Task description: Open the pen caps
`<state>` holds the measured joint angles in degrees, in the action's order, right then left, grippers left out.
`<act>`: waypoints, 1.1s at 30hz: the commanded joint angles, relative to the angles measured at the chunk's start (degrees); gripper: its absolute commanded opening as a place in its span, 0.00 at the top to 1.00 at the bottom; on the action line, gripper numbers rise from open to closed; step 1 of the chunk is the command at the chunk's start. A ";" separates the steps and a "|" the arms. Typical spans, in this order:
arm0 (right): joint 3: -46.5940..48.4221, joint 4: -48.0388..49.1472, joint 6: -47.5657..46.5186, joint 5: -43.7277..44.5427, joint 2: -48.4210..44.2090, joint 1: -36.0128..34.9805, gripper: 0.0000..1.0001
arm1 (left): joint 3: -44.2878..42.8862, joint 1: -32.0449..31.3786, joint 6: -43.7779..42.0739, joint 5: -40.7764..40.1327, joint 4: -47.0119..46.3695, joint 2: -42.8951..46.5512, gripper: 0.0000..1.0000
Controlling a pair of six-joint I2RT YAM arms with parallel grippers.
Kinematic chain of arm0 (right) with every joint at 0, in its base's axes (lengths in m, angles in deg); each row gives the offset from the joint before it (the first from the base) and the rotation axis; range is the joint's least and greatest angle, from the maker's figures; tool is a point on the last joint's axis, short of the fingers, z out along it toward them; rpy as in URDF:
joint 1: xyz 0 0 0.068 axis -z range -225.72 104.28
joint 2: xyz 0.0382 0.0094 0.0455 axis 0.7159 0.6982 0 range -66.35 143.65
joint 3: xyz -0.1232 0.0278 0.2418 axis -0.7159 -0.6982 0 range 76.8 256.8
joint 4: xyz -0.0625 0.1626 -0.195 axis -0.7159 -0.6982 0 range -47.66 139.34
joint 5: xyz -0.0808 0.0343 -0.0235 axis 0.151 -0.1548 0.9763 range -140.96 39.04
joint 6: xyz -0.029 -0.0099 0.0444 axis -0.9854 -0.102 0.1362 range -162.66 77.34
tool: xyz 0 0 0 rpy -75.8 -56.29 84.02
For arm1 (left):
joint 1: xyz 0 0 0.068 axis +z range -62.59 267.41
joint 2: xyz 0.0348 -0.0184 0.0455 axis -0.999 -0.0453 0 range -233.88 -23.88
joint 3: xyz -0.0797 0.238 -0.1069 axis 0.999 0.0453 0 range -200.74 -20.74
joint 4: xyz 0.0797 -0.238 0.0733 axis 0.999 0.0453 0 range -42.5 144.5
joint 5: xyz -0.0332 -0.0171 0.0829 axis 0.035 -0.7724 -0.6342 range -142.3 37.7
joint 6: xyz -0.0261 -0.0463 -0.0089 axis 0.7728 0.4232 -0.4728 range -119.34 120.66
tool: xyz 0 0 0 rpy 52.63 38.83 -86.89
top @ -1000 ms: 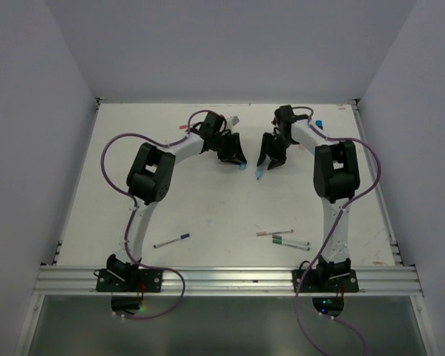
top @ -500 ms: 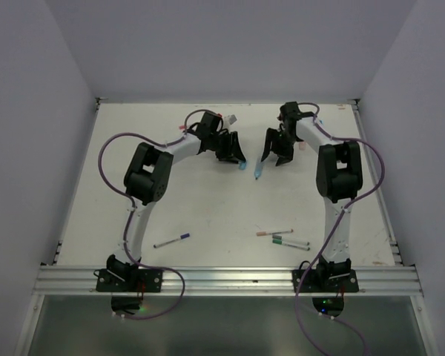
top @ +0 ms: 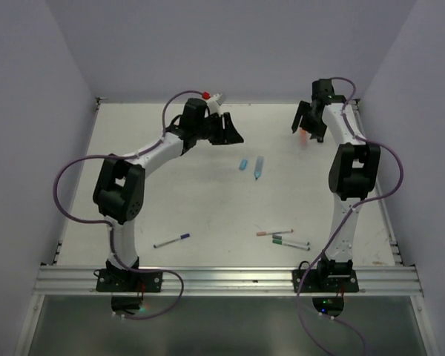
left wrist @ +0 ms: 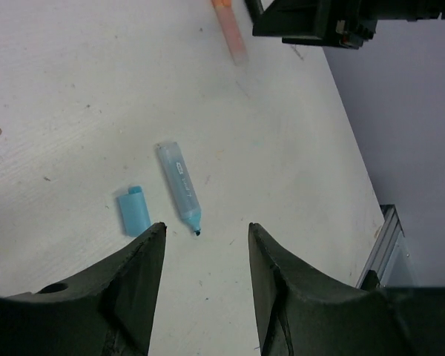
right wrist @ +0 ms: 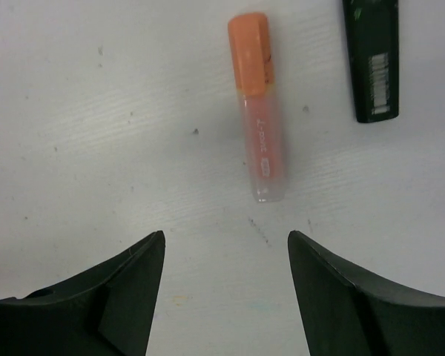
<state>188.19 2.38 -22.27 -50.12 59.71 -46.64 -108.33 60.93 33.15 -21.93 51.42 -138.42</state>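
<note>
A blue highlighter cap (left wrist: 134, 211) lies off its blue highlighter barrel (left wrist: 179, 187), whose tip is bare; the two rest side by side mid-table, cap (top: 243, 164) left of barrel (top: 259, 167). My left gripper (left wrist: 205, 226) hovers open just behind them, holding nothing, at the back left (top: 233, 136). An orange highlighter (right wrist: 261, 148) lies flat with its orange cap (right wrist: 251, 52) still on. My right gripper (right wrist: 226, 237) stands open just short of its clear end, at the back right (top: 304, 127).
A black marker (right wrist: 371, 59) lies right of the orange cap. Near the front lie a purple-capped thin pen (top: 171, 240), a pink-capped one (top: 274, 233) and a green-capped one (top: 291, 242). Walls close in the back and sides.
Both grippers opened wider and drew away from the blue highlighter, left toward the back left, right toward the back right over the orange highlighter. Blue cap and barrel stayed on the table.
</note>
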 commanded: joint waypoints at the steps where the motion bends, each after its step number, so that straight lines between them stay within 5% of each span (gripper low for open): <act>1: 7.06 -1.55 -2.45 4.69 3.05 0.05 0.29 | 2.95 0.38 0.64 -0.58 -2.95 4.23 0.49; 21: 13.51 -1.47 -6.41 6.28 12.55 0.75 0.39 | 14.47 0.46 3.72 -0.31 -6.65 14.52 0.50; 33: 12.71 -1.73 -7.02 9.35 14.56 0.67 0.54 | 17.54 0.46 4.25 -1.63 -6.21 19.09 0.50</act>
<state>200.04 0.83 -28.24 -42.93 73.72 -46.12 -91.81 61.04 37.00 -22.52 47.57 -122.47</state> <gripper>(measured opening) 0.464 0.498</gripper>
